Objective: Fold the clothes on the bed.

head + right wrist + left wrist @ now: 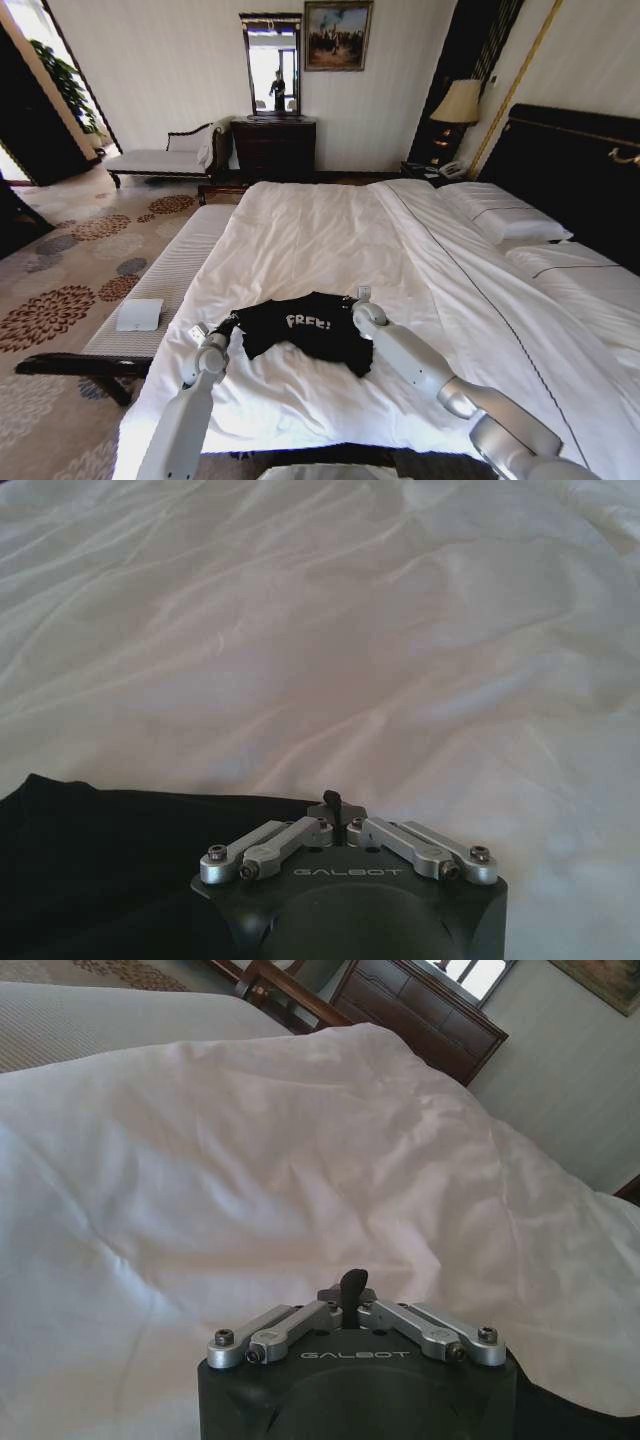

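The clothes are one black T-shirt [305, 338] with white "FREE" lettering, lying rumpled near the foot of the bed [330, 235]. My left gripper [228, 323] is at the shirt's left side, where a sleeve is drawn out to a point toward it. In the left wrist view that gripper [351, 1285] is shut above white sheet. At the shirt's far right corner is my right gripper [357, 300]. The right wrist view shows it [334, 806] shut right at the edge of the black fabric [90, 865].
White pillows [505, 215] lie at the headboard on the right. A pale bench [170, 275] runs along the bed's left side with a white pad [139, 315] on it. A dresser [273, 148], chaise [160, 158] and lamp [458, 105] stand at the far wall.
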